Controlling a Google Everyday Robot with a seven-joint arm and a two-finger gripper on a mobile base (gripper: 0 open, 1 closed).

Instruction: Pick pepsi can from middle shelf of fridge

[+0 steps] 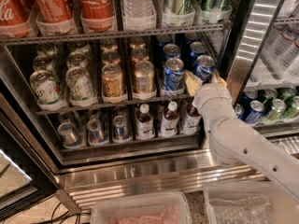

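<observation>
The fridge (237, 55) stands open, with a black frame and dark wire shelves. The middle shelf (70, 109) holds rows of white-green cans (79, 82), gold cans (144, 76) and blue pepsi cans at its right end. My gripper (204, 80) is at the shelf's right front, on my white arm (243, 139) that comes in from the lower right. It is open, with its tan fingers (191, 82) on either side of the front right pepsi can (204, 65). Another pepsi can (173, 73) stands just to the left.
Red Coca-Cola cans (96, 3) and a water bottle (138, 1) fill the rack above. Small white-capped bottles (145, 120) and cans stand on the rack below. A second cooler with green and blue cans (275, 108) is on the right. Two clear bins (140, 209) sit at the bottom.
</observation>
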